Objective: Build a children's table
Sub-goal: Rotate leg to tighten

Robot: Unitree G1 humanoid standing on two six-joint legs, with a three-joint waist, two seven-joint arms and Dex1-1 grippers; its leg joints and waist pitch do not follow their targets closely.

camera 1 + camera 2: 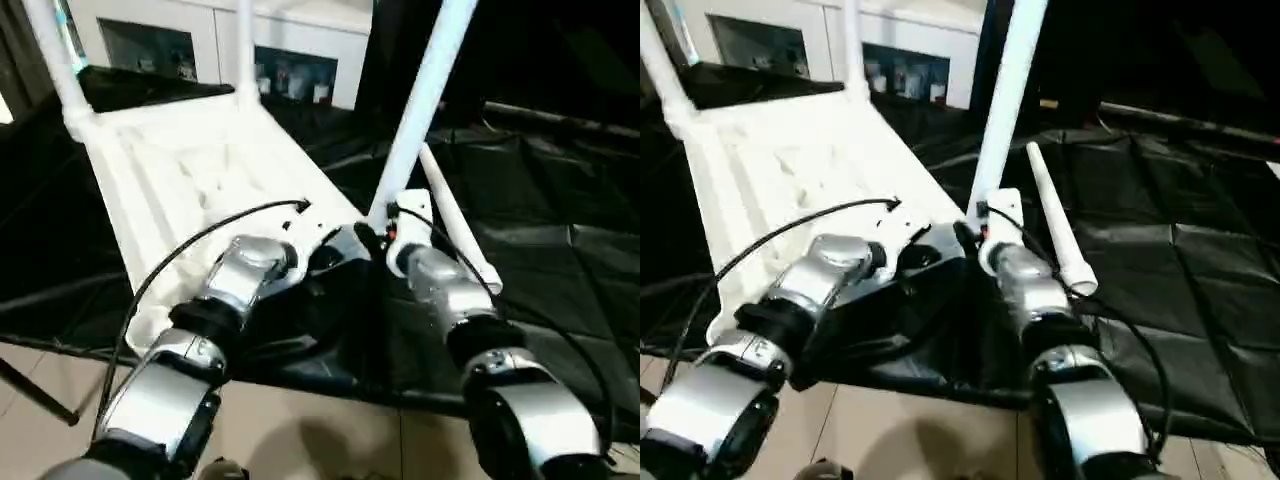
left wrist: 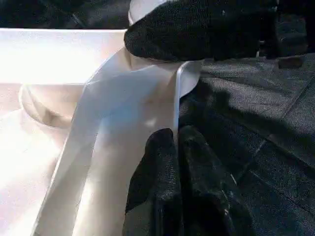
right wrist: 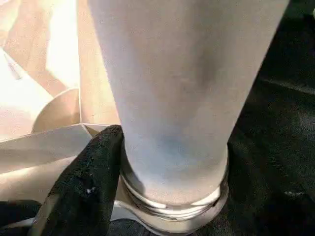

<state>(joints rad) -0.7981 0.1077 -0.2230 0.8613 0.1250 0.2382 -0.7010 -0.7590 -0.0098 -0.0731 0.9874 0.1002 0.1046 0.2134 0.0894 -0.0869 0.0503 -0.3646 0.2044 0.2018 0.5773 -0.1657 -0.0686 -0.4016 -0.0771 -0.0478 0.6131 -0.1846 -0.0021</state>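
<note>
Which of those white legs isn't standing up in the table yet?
The leg lying flat on the black sheet, to the right of the tabletop. The other three stand upright in corner sockets.

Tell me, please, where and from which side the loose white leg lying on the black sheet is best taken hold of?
Probably around the middle of the loose leg, coming from above with the fingers across the tube. It lies flat on the black sheet, so the round shaft is free on both sides; the wider end toward the robot should stay free, in case it goes into a socket.
</note>
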